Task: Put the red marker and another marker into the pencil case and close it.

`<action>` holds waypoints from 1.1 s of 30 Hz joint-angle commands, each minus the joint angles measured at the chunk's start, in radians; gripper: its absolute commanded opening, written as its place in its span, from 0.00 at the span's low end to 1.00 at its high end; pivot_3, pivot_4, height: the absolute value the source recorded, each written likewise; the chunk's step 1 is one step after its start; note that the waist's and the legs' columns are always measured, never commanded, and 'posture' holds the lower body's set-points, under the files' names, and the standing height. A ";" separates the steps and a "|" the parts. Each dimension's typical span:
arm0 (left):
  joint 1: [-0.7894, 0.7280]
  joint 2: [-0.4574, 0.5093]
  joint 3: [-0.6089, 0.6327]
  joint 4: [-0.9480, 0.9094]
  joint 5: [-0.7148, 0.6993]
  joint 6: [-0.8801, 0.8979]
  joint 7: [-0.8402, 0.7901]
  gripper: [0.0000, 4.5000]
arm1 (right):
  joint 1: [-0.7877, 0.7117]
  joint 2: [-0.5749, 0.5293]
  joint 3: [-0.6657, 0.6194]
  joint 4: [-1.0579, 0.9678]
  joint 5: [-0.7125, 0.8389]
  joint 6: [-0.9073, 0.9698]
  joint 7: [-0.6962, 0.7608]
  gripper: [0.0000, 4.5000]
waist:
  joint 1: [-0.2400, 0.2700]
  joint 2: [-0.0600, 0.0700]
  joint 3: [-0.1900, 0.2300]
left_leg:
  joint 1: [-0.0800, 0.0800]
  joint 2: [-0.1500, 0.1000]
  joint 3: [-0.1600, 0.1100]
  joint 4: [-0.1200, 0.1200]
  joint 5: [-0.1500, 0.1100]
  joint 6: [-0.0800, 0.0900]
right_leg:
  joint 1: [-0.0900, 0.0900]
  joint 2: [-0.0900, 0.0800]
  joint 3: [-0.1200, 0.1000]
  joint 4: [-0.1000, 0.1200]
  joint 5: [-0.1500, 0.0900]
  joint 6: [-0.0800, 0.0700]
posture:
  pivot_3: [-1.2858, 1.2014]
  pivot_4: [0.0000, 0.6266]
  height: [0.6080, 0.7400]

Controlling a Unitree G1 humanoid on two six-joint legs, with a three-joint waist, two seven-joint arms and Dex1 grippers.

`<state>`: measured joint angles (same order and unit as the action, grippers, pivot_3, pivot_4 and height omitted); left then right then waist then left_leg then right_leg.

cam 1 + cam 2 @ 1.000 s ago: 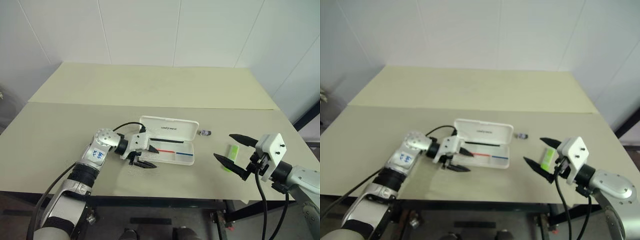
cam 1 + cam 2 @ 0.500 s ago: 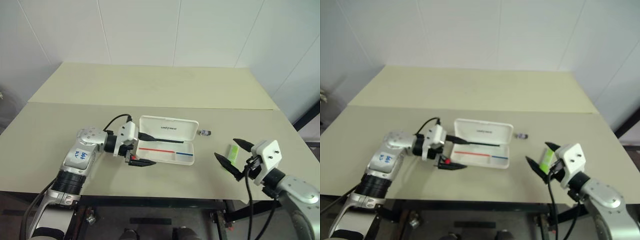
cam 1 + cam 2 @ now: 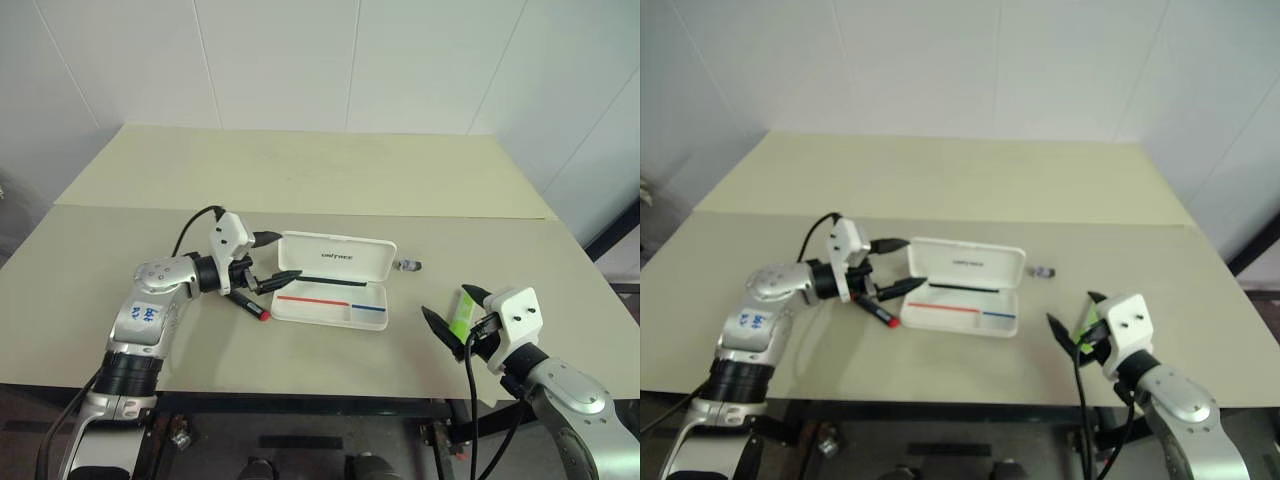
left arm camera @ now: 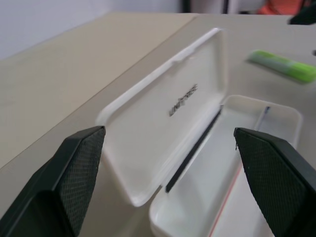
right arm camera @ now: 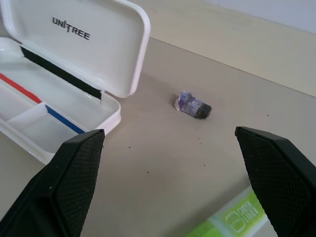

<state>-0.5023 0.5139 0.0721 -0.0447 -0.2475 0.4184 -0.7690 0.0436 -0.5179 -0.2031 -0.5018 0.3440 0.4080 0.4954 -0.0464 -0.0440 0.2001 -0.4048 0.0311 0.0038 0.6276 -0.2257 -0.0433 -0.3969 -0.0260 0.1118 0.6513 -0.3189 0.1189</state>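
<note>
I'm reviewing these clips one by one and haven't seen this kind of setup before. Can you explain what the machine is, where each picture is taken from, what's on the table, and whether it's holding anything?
It is a humanoid robot with two arms, each ending in a two-fingered black gripper. Two pictures come from cameras in its head, looking down over the table. The other two come from cameras on its wrists, looking out between the fingers. On the table lies an open white pencil case, a red marker on the table beside its left end, a green marker to the right, and a small grey piece. The left gripper is at the case's left end, and the right gripper sits around the green marker. Both are open and holding nothing.
</note>
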 commanded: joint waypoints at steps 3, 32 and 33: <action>0.093 -0.031 0.085 -0.227 -0.046 0.220 0.190 0.99 | -0.072 -0.060 -0.015 0.077 0.060 -0.065 0.147 1.00 | -0.001 0.000 0.000 | 0.000 0.000 -0.001 0.000 0.000 0.000 | 0.000 0.000 -0.001 0.000 0.000 0.000 | 0.52 0.24 1.00; 0.081 -0.489 0.292 -0.382 0.032 0.828 0.955 0.99 | -0.415 -0.133 0.096 0.497 0.083 -0.228 0.552 1.00 | -0.006 -0.001 0.001 | 0.000 -0.003 -0.002 0.001 -0.001 -0.001 | 0.003 0.001 -0.001 -0.007 0.003 0.004 | 0.52 0.24 1.00; 0.067 -0.489 0.294 -0.365 0.033 0.848 0.957 0.99 | -0.411 -0.133 0.094 0.493 0.084 -0.228 0.550 1.00 | -0.006 -0.001 0.001 | 0.000 -0.003 -0.002 0.001 -0.001 -0.001 | 0.003 0.001 -0.001 -0.007 0.003 0.004 | 0.52 0.24 1.00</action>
<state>-0.4168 0.0359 0.3756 -0.4405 -0.2147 1.2343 0.1876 -0.3638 -0.6525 -0.0905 0.0100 0.4183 0.1959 1.0480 -0.0525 -0.0448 0.2006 -0.4050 0.0283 0.0012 0.6286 -0.2269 -0.0441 -0.3936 -0.0251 0.1110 0.6447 -0.3164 0.1230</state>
